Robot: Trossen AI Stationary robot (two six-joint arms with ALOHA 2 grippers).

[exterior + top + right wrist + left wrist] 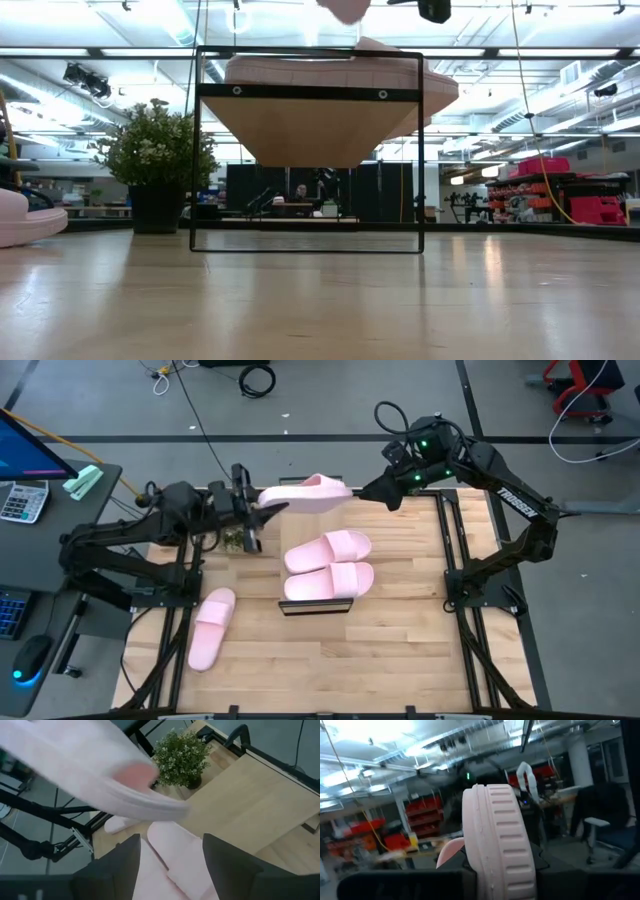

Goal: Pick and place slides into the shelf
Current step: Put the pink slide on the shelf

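I have the left gripper (262,512) clenched on the heel end of one pink slide (308,492), holding it in the air over the far middle of the wooden table (400,650). From the left wrist I see its ridged foam sole (497,840) standing edge-up between the dark fingers. The right gripper (372,490) sits just beside the toe end of that same slide, its two dark fingers (112,870) spread apart and gripping nothing; the slide's pale strap and side blur across the right wrist view.

Two more slides (328,565) lie side by side on the shelf (316,606), a narrow plank on a thin black wire frame at the table's centre. From table height I see the plank's light wood underside (305,130) with the soft pink foam bulging over it. The fourth slide (210,626) lies flat on the near left. A small leafy potted plant (181,757) stands at the far left.
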